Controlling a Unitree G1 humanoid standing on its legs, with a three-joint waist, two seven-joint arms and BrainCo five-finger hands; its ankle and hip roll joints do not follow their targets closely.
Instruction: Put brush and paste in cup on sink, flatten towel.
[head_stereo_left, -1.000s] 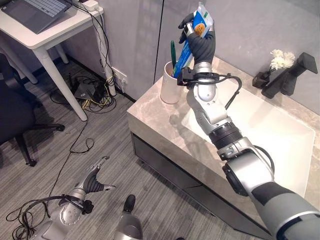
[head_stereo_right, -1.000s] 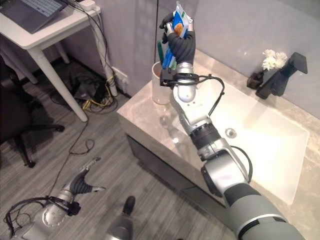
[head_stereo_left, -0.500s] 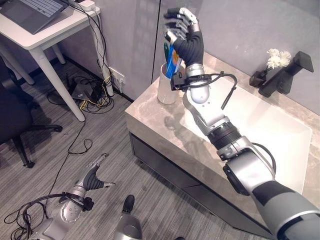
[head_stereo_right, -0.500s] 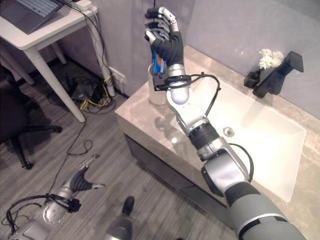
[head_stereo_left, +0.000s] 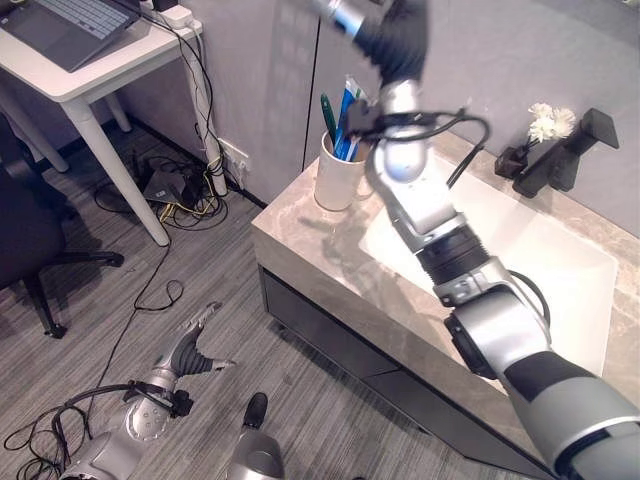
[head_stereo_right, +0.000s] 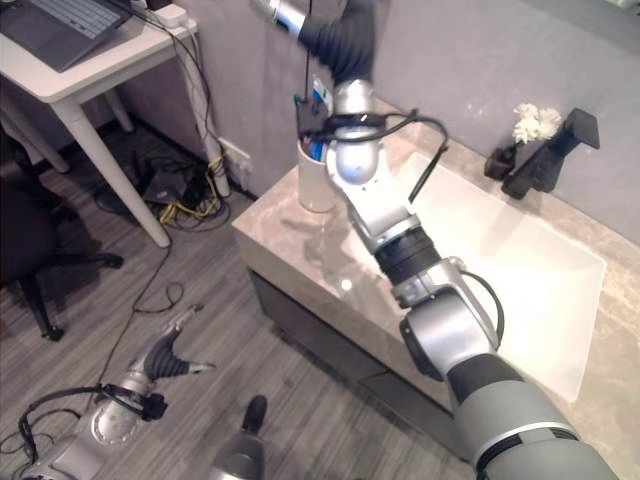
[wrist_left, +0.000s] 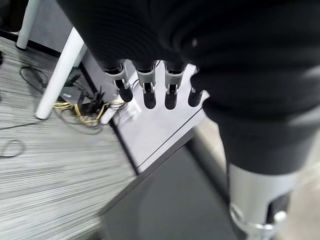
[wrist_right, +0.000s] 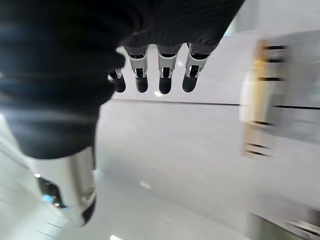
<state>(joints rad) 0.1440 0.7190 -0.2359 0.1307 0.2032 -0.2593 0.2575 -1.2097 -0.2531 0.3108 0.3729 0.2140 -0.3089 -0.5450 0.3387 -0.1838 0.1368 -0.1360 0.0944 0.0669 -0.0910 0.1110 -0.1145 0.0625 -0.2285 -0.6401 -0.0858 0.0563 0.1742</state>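
A white cup (head_stereo_left: 339, 175) stands on the left end of the marble counter (head_stereo_left: 310, 245), beside the sink. In it stand a green toothbrush (head_stereo_left: 327, 110) and a blue toothpaste tube (head_stereo_left: 349, 118), both upright. My right hand (head_stereo_left: 398, 38) is raised well above the cup, near the grey wall. Its fingers (wrist_right: 162, 72) are straight and hold nothing. My left hand (head_stereo_left: 189, 352) hangs low over the floor, in front of the cabinet, open and empty, with its fingers (wrist_left: 149, 91) relaxed.
A white sink basin (head_stereo_left: 530, 265) is set into the counter, with a black faucet (head_stereo_left: 568, 150) and white flowers (head_stereo_left: 545, 122) behind it. A white desk (head_stereo_left: 95, 70) with a laptop, a dark chair (head_stereo_left: 25, 235) and floor cables (head_stereo_left: 180, 190) lie to the left.
My right hand let go of the toothpaste tube, which dropped into the cup beside the toothbrush. The hand then opened and rose higher. The left hand stayed low.
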